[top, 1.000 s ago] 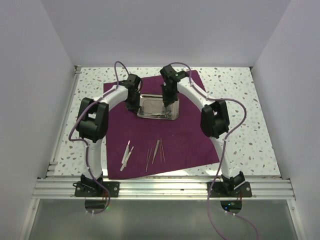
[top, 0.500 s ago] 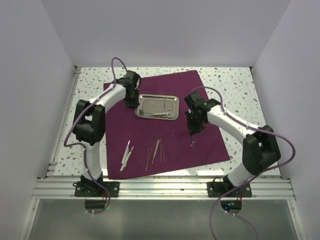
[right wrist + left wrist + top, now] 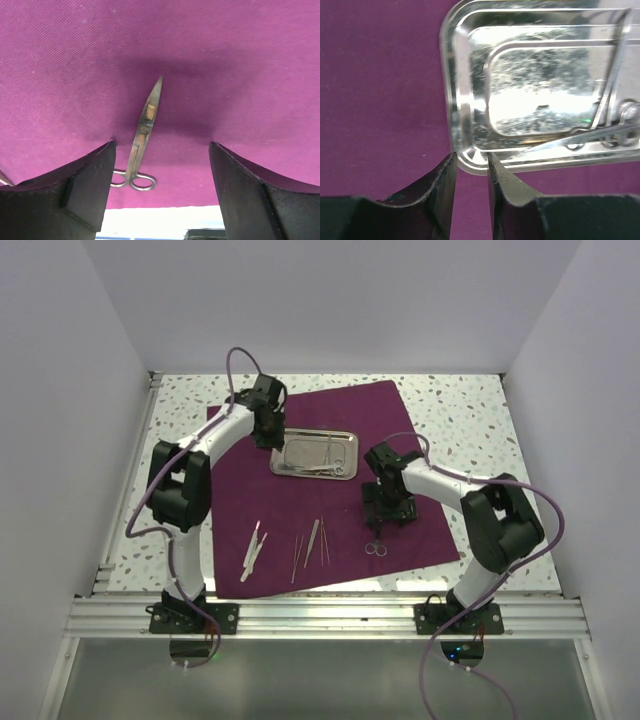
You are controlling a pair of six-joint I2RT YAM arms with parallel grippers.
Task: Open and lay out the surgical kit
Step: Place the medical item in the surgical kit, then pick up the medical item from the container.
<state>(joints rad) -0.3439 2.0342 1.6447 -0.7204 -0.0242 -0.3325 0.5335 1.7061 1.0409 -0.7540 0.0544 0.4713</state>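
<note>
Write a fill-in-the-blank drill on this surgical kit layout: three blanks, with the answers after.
1. The scissors lie flat on the purple cloth between the right tool's ____ jaws.
2. The left tool sits at a ____ of the steel tray.
3. Other thin instruments lie ____ the tray.

Missing words: open; corner; inside

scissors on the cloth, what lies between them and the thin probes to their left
Only bare purple cloth, seen in the top view between the scissors and probes.
</note>
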